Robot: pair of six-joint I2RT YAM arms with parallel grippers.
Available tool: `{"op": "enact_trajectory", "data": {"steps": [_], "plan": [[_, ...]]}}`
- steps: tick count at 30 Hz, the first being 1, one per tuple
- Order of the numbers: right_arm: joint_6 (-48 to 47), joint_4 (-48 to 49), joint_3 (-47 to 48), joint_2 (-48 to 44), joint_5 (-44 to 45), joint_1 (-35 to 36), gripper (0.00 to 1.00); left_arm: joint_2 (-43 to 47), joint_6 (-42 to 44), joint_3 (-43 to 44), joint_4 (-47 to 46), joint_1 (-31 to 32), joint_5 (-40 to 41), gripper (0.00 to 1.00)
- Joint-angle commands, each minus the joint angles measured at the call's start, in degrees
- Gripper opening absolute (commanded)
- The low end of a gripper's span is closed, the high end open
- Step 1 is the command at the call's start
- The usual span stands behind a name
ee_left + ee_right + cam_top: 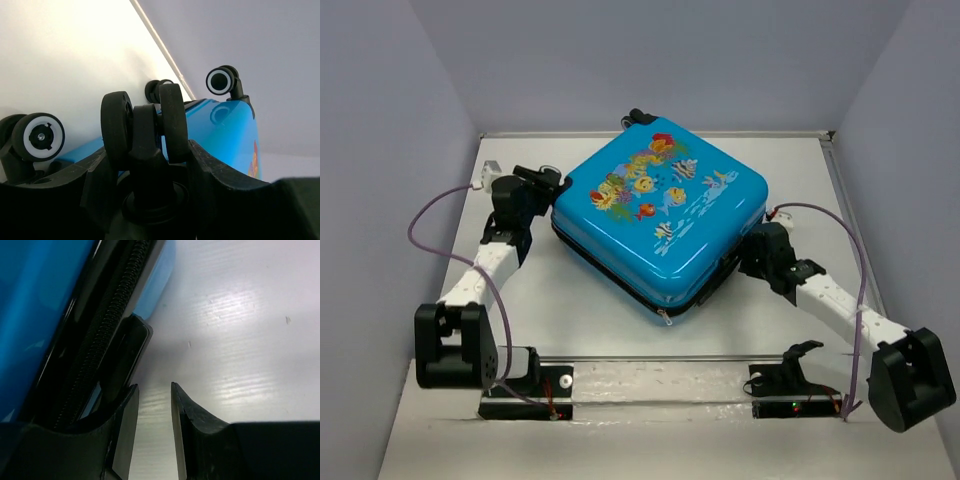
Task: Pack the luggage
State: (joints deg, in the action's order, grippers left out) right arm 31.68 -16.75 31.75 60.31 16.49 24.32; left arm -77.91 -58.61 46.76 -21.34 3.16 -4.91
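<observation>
Left hand (147, 165) straddling twin-disc caster wheel (145, 125), fingers (215, 190) spreading wide on either side; whether clamping, cannot tell. Right hand (152, 410) holding nothing, standing narrowly parted over white ribbed worktop (240, 330), just beside black coil zipper (107, 325). One luggage (660, 210), glossy blue hard shell, lying closed, fish print up, between both hands. Four such wheels showing in left wrist view.

Table (620, 330): bears the luggage (660, 210), lying flat at centre, a corner toward the near edge.
Left gripper (548, 186): at the luggage's left corner, its fingers (220, 195) on either side of a wheel (167, 120); further wheels left and far right of it.
Right gripper (745, 252): at the luggage's right side, just beside the zipper edge (107, 325), fingers narrowly apart over the table.
</observation>
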Motion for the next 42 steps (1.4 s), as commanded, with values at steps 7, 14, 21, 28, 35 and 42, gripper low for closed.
{"op": "enact_trajectory", "data": {"steps": [7, 14, 21, 28, 35, 42], "plan": [[-6.45, 17.46, 16.85, 12.1, -22.03, -1.82, 0.44, 23.85, 16.76, -6.52, 8.15, 1.32, 4.29, 0.19], [-6.37, 12.8, 13.53, 3.25, -22.03, -1.82, 0.55, 23.86, 23.71, 4.01, 14.57, 0.8, 7.72, 0.99], [-5.05, 9.2, 7.02, -6.94, -24.49, -1.82, 0.77, 24.03, 26.53, 13.87, 17.82, -1.4, 6.48, 0.99], [-5.84, 1.73, 6.05, -18.36, -24.49, -1.82, 0.87, 29.72, 28.3, 25.4, 23.55, -1.75, -3.5, 0.99], [-5.84, 4.09, -0.71, -22.17, -32.91, -1.82, 0.4, 42.46, 27.58, 7.95, 21.7, 3.07, -25.48, 0.87], [-2.25, 7.26, -7.13, -29.45, -43.29, -1.12, 0.17, 56.01, 32.85, -8.69, 33.54, 7.56, -28.49, 0.39]]}}
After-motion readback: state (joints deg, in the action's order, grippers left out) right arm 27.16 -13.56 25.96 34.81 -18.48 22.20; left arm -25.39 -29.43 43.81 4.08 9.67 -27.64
